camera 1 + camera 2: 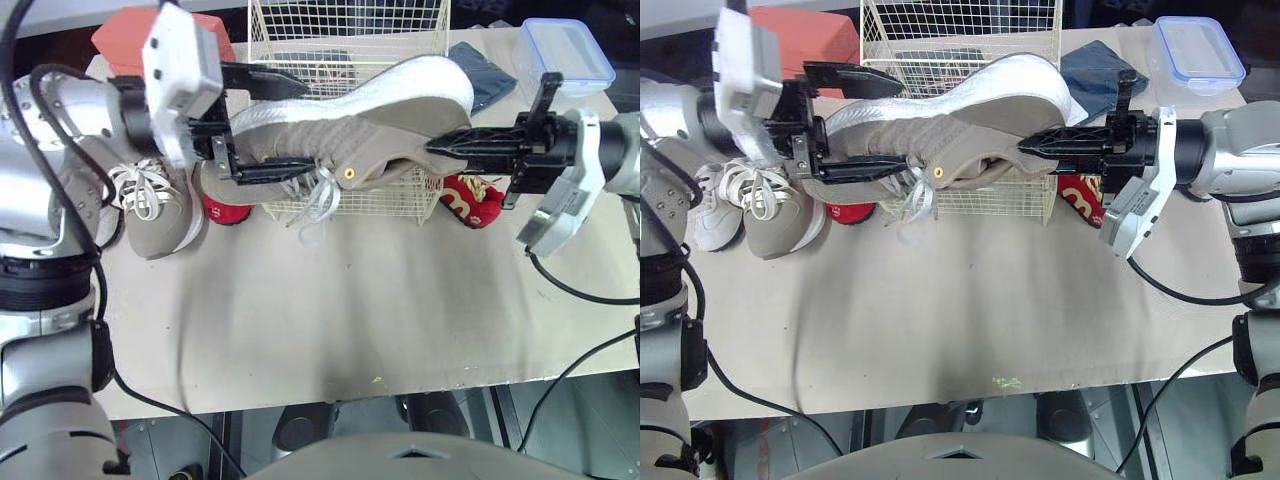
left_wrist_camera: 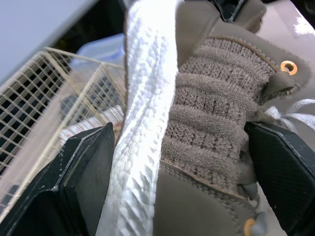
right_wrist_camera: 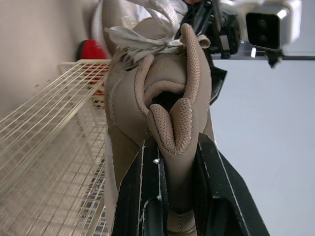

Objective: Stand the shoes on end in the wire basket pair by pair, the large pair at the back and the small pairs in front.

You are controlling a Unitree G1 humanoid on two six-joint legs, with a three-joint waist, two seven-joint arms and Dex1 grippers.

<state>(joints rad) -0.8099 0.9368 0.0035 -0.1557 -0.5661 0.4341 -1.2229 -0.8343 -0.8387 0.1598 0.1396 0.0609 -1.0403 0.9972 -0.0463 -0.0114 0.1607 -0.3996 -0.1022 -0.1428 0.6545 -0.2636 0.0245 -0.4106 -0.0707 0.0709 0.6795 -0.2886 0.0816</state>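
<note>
1. The mate grey sneaker (image 1: pixel 150 205) lies flat near the desk's (image 1: pixel 350 320) left edge, with a small red shoe (image 1: pixel 225 211) beside it at the wire basket's (image 1: pixel 340 25) front left corner.
2. The left gripper (image 1: pixel 300 130) reaches in level from the left. Its fingers are spread wide across the toe end of the large grey sneaker (image 1: pixel 370 130), one on the white sole and one on the laced upper.
3. That sneaker hangs on its side in the air above the basket's front wall, not yet inside. Its loose laces dangle by the wire and could snag as it goes down.
4. The right gripper (image 1: pixel 440 147) reaches in level from the right, closed narrowly on the heel collar. The soft knit may slip from that pinch when the shoe is tipped on end, and uneven pulling between the arms could twist it free.
5. A second red shoe (image 1: pixel 470 200) lies at the basket's front right corner.
</note>
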